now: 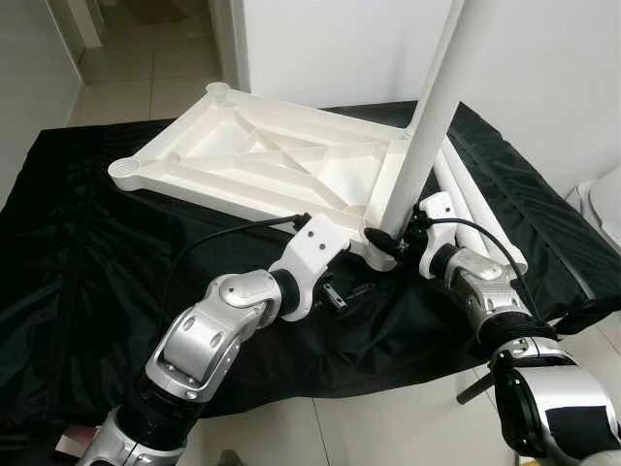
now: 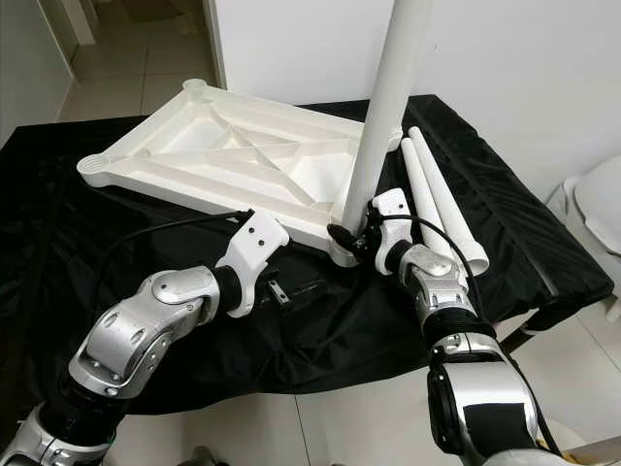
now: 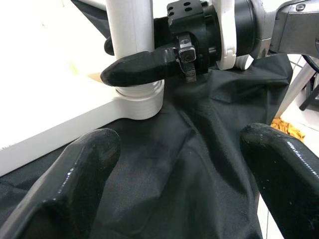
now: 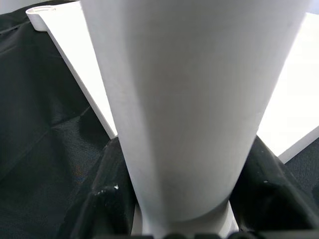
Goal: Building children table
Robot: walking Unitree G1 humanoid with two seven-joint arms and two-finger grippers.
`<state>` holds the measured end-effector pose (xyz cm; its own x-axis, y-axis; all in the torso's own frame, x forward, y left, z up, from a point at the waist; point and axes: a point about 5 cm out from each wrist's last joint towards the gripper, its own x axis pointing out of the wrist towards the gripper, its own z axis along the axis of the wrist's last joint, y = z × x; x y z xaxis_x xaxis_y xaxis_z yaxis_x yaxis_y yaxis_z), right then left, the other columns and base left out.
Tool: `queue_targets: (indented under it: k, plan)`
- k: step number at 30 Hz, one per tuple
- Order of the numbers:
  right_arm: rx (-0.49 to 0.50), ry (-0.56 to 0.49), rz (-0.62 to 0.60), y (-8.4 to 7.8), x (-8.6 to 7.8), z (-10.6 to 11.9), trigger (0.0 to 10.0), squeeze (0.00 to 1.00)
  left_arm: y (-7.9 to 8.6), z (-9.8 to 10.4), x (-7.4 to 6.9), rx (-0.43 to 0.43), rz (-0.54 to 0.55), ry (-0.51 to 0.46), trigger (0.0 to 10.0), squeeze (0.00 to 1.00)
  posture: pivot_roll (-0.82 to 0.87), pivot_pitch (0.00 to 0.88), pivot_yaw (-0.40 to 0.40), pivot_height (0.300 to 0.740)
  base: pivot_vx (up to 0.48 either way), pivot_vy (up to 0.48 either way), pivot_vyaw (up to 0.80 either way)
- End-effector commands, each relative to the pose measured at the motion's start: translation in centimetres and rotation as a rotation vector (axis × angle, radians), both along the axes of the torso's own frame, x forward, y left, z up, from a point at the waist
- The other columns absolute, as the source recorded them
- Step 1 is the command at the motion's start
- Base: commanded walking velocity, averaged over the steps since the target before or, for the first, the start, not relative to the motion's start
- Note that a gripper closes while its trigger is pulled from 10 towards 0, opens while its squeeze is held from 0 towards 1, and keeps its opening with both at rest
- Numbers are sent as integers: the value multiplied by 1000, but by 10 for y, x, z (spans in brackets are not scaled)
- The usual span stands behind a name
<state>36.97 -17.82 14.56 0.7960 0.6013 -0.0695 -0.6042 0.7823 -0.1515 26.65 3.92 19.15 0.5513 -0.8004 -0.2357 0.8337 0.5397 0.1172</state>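
Your right gripper [image 3: 134, 69] has its two black fingers [image 3: 142, 67] closed around the base of the upright white leg [image 1: 432, 107], one finger on each side of the tube, just above the round socket [image 3: 139, 97] at the near right corner of the tabletop [image 1: 262, 155]. In the right wrist view the leg [image 4: 194, 99] sits between the two finger pads [image 4: 107, 204], touching both.

Your left gripper [image 3: 179, 174] hovers just beside that same corner with its fingers [image 3: 75, 174] spread wide, holding nothing; only the black cloth [image 3: 189, 164] lies between them. From the head you see its white wrist housing [image 1: 315, 254] just in front of the tabletop's near edge.

The white plastic tabletop lies upside down on the cloth, its ribbed underside up, with round sockets at the corners. The leg you hold stands in the near right socket, tilted a little, and runs up out of the picture. More loose white legs [image 2: 441, 209] lie side by side on the cloth to the right of the tabletop, just behind your right arm.

The black cloth [image 1: 87, 252] covers the table; pale floor tiles [image 1: 388, 427] show below its near edge, and a white wall [image 1: 340, 49] stands behind.
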Motion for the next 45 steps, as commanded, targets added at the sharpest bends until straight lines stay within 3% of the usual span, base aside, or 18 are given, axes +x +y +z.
queue_targets:
  k: [1,12,23,29,37,40,45]
  plan:
    - [12,34,-18,-8,-4,-10,0,0,0,3,0,2,1,-8,10000,0,-57,42,26,740,0,0,0]
    - [39,26,-161,-10,-4,-12,0,0,-1,2,-1,-1,1,-4,10000,0,-64,48,15,740,0,0,0]
    - [138,-24,-215,24,-13,-10,0,0,-3,1,-3,-6,-4,2,10000,0,-79,55,13,740,0,0,0]
    - [203,-32,-390,46,-20,-9,0,0,-4,0,-3,-9,-7,7,10000,0,-84,54,11,740,0,0,0]
    - [212,-43,-508,55,-23,-7,0,0,-4,-1,-3,-7,-7,8,10000,0,-83,50,7,740,0,0,0]
    - [231,-23,-719,62,-29,-11,0,0,-4,-1,-3,-7,-10,7,10000,0,-83,43,2,740,0,0,0]
    - [243,-21,-779,69,-34,-11,0,0,-5,-1,-3,-8,-13,7,10000,0,-80,39,-2,740,0,0,0]
